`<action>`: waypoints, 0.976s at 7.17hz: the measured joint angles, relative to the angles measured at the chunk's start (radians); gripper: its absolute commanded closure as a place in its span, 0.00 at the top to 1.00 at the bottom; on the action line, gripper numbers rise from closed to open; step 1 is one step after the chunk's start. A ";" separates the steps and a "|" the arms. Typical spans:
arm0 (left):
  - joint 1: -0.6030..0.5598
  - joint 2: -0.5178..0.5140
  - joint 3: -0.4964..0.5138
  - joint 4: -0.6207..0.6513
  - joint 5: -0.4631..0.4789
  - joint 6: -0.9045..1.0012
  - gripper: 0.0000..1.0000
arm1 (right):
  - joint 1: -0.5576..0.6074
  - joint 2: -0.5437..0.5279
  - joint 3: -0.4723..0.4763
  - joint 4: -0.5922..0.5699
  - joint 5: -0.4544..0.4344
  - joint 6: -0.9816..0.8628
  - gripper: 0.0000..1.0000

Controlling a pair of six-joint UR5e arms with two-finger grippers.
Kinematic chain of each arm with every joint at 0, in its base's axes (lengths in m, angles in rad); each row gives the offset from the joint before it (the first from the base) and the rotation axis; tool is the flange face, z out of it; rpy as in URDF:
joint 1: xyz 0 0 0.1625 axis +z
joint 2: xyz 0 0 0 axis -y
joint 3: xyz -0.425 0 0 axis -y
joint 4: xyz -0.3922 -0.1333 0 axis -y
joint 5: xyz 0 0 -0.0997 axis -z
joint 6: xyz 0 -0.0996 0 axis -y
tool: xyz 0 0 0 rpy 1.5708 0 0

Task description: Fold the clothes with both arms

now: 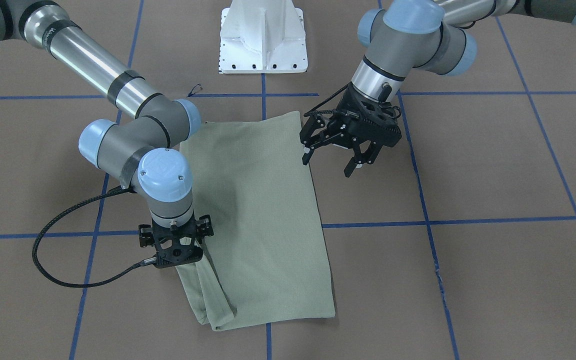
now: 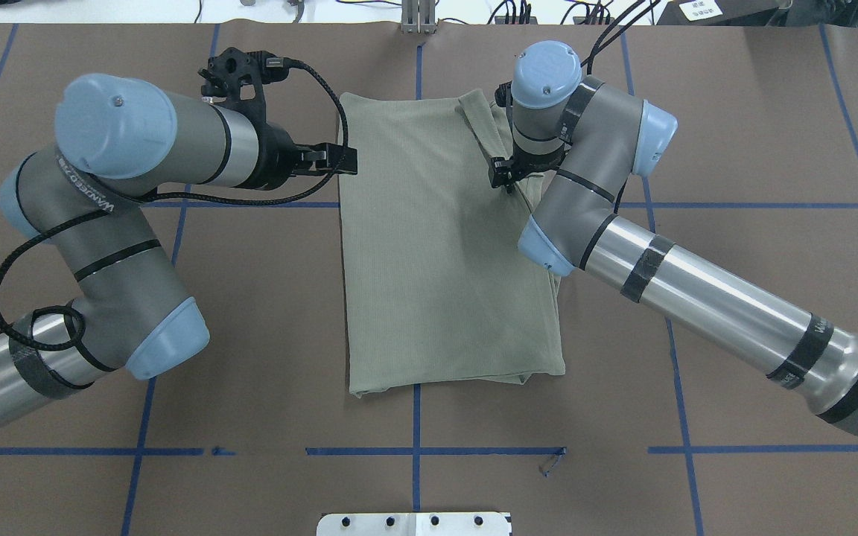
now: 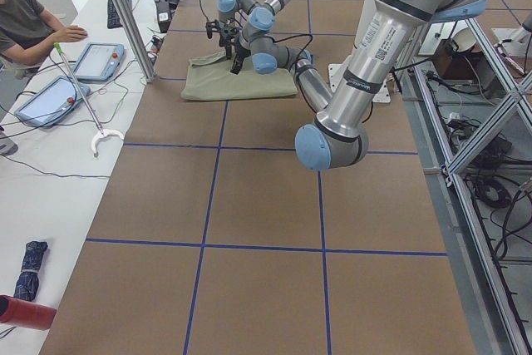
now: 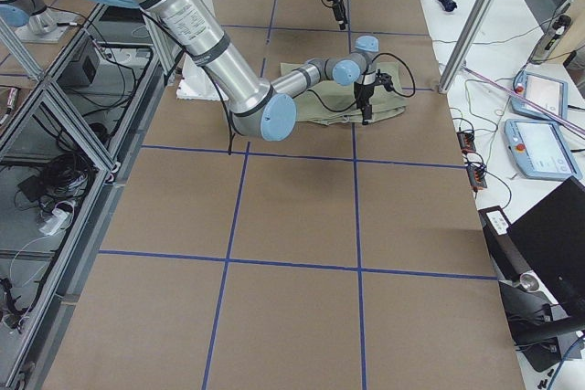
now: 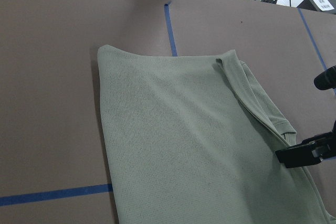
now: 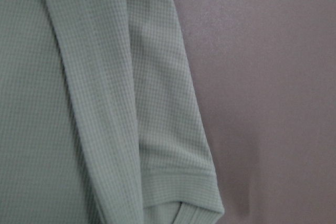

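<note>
Lying on brown blue-taped table [image 1: 493, 165], shirt [image 1: 263, 210]; left claw [image 1: 327, 167] wide, right claw [image 1: 175, 250] wide too.

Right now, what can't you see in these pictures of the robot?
- Right tool: its fingertips, hidden under its own wrist in the front-facing and overhead views, though the tool is open.
- Shirt: its inner layers, folded under the top one.
- Person: cut off by exterior left's edge.

The shirt [image 1: 263, 210] is matt cloth in a fine waffle-like knit, with a ribbed edge band. The tabletop [image 1: 493, 165] looks like matt brown paper, crossed by smooth blue tape [image 1: 468, 220]. The left arm [image 1: 408, 45] and right arm [image 1: 93, 65] have shiny metal tubes, matt grey joints and smooth light-blue caps. The left hand [image 1: 328, 166] and right hand [image 1: 175, 250] look like matt black plastic.
</note>
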 measured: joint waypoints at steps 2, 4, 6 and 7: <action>-0.001 0.004 0.000 0.000 0.000 0.000 1.00 | 0.024 0.013 -0.046 0.021 0.000 -0.008 1.00; -0.001 0.010 0.000 -0.001 -0.001 0.000 1.00 | 0.084 0.017 -0.105 0.067 0.007 -0.038 1.00; -0.001 0.012 0.000 -0.001 -0.002 0.000 1.00 | 0.117 0.043 -0.125 0.083 0.023 -0.049 1.00; -0.003 0.012 0.001 -0.001 -0.002 0.005 1.00 | 0.121 0.072 -0.144 0.085 0.032 -0.049 1.00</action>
